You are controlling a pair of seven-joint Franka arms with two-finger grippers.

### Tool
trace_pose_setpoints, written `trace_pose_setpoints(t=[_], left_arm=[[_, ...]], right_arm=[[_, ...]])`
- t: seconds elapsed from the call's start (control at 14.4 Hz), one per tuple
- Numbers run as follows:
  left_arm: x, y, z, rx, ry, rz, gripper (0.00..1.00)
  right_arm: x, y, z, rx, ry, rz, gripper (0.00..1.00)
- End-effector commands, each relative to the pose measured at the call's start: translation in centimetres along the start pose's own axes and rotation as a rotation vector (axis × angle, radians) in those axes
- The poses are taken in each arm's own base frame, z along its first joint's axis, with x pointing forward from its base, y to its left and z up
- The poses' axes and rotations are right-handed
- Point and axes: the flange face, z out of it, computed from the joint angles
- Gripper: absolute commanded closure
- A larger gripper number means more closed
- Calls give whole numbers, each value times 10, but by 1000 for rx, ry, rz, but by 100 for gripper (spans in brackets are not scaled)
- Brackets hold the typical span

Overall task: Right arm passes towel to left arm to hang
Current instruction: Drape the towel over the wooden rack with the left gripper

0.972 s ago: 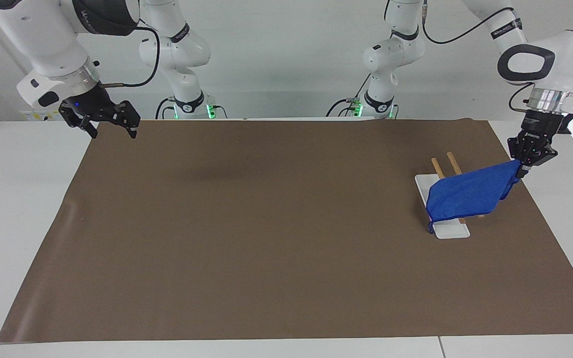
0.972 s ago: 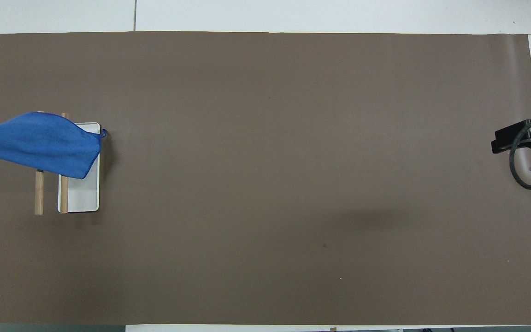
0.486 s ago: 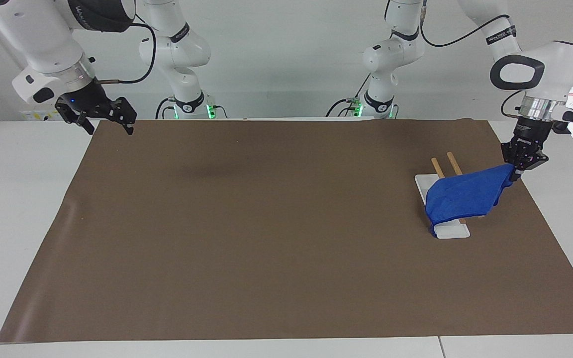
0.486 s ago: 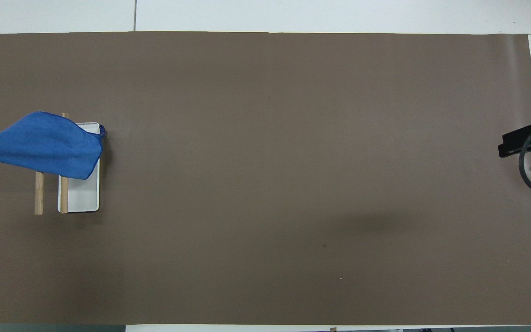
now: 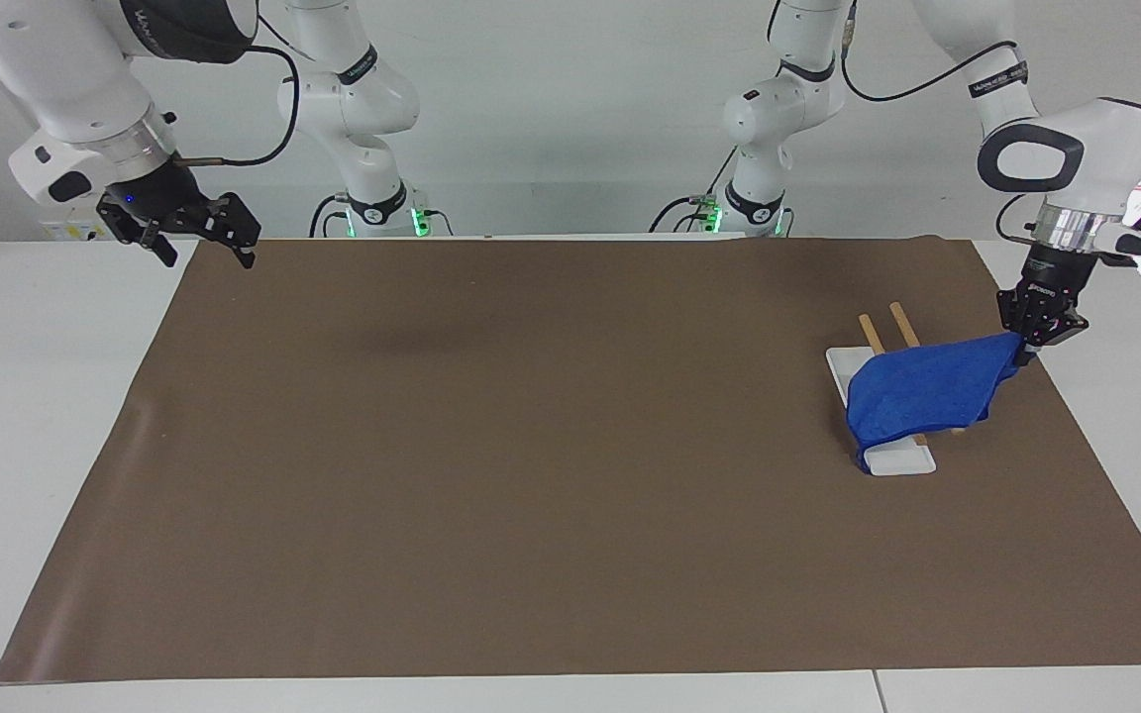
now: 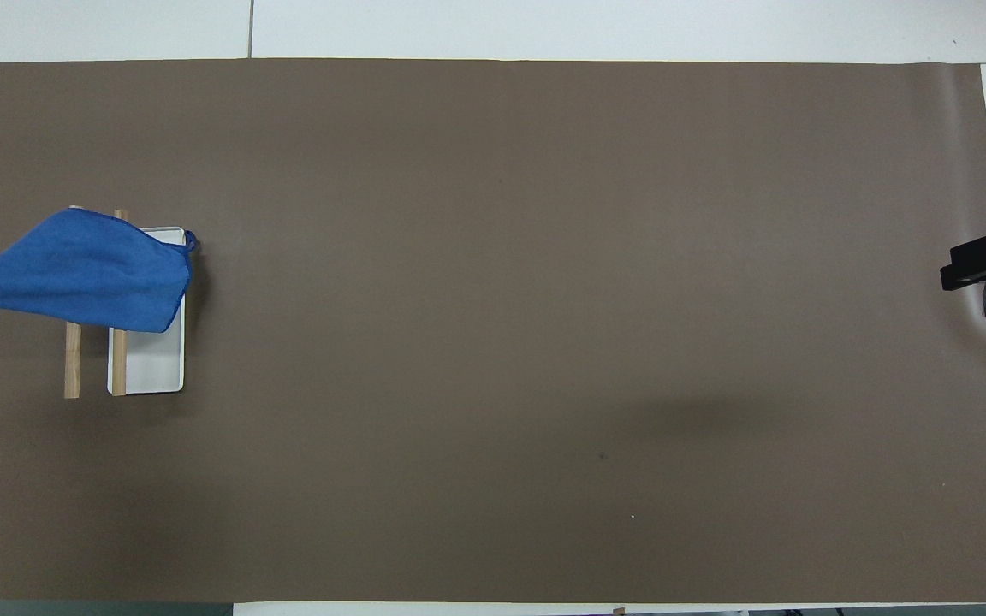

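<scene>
The left gripper (image 5: 1029,347) is clamped on one corner of the towel (image 5: 922,391), which drapes from it across the rack (image 5: 885,460) bars. Releasing now risks uneven slippage. The right gripper (image 5: 196,243) waits spread wide, clear.

Brown mat (image 5: 531,446) covers a white table (image 5: 46,396), pale wall (image 5: 570,99)

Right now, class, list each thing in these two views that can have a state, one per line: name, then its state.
Bright blue cloth towel: draped over the rack, one corner held up.
White rack with two wooden rails: standing on the brown mat, part covered.
Left gripper: shut on the towel's corner.
Right gripper: open, empty, waiting over the mat's edge.
Brown mat: lying flat.
</scene>
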Motion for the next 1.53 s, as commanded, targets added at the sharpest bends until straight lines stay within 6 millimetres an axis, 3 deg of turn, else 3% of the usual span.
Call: trace_pose_setpoints(t=[0.0,0.35,0.56,1.04,1.18,1.46], left_arm=[[3,-1,-3,-3,19,37,0],[-13,27,-17,23,24,205,0],[-73,59,-14,112,26,531,0],[-205,77,-7,231,-118,1177,0],[-219,83,-20,308,-158,1301,0],[-227,118,-56,394,-259,1400,0]], right_arm=[[-5,-1,-3,9,12,-24,0],[-5,3,-3,16,15,-17,0],[-5,-1,-2,15,12,-27,0],[-5,-4,-3,16,15,-30,0],[-4,-4,-2,16,15,-30,0],[-3,-4,-3,22,26,-29,0]])
